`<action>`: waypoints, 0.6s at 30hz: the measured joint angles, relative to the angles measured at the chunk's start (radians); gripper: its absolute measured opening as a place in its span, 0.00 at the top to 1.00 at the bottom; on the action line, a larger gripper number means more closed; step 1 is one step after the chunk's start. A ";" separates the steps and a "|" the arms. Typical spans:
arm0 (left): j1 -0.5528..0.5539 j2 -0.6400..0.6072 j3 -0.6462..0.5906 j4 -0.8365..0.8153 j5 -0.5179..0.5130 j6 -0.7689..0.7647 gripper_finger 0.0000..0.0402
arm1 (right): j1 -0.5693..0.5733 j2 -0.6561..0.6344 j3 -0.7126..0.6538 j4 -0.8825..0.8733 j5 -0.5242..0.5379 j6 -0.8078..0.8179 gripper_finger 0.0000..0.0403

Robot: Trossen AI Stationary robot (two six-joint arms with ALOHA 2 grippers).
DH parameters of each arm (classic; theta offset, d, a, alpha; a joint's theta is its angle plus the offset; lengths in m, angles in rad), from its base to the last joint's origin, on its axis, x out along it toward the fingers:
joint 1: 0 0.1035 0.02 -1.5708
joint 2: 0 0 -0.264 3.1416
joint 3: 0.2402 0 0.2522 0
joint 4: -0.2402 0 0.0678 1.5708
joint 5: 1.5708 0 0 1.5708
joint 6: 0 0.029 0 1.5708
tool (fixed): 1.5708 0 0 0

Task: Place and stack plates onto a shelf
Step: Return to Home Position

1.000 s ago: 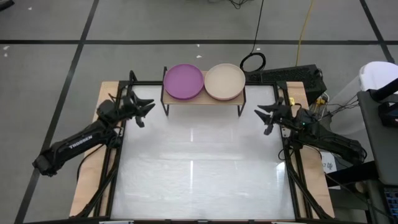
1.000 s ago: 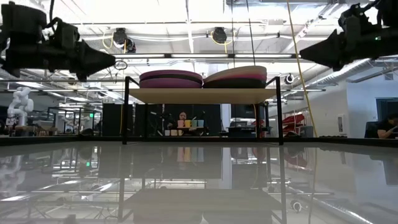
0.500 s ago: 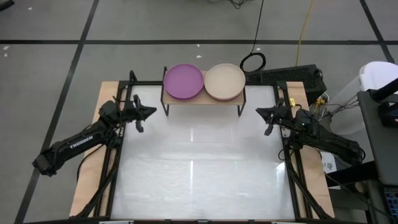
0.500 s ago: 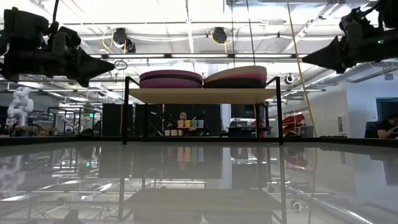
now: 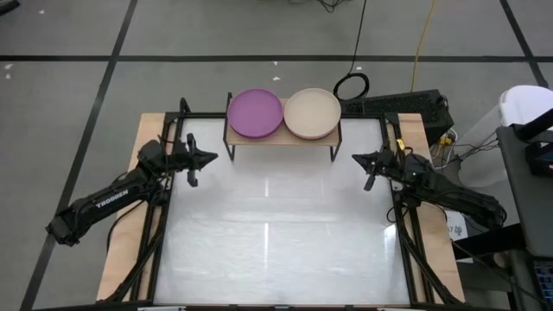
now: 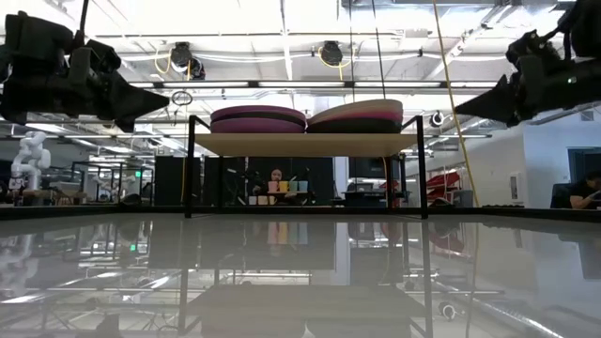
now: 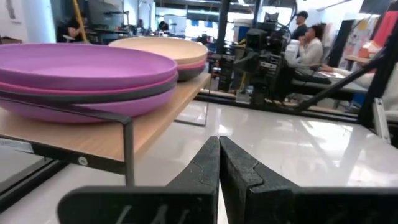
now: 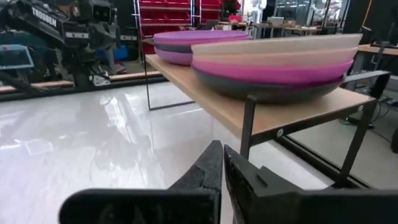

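The plates (image 5: pixel 255 112) are lying in two stacks on the shelf (image 5: pixel 282 139), just beyond and between my left gripper (image 5: pixel 206 158) and right gripper (image 5: pixel 358 159). I am holding both empty, fingers pressed together. Stacking appears complete.

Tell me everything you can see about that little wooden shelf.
The shelf is a low rack: a light wooden rectangular board on thin black metal legs, standing level at the far edge of the white tabletop. It carries two side-by-side stacks of plates, one topped by a purple plate, the other by a beige plate. Neither the left end effector nor the right end effector touches it.
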 joint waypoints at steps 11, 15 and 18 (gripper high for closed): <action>0.000 0.001 0.000 0.000 0.038 -0.027 0.98 | 0.000 0.006 -0.105 0.180 -0.028 -0.009 1.00; 0.000 0.001 0.000 0.000 0.037 -0.029 0.97 | 0.000 0.005 -0.106 0.180 -0.027 0.016 1.00; 0.000 0.001 0.000 0.000 0.036 -0.029 0.97 | 0.000 0.005 -0.106 0.181 -0.026 0.010 1.00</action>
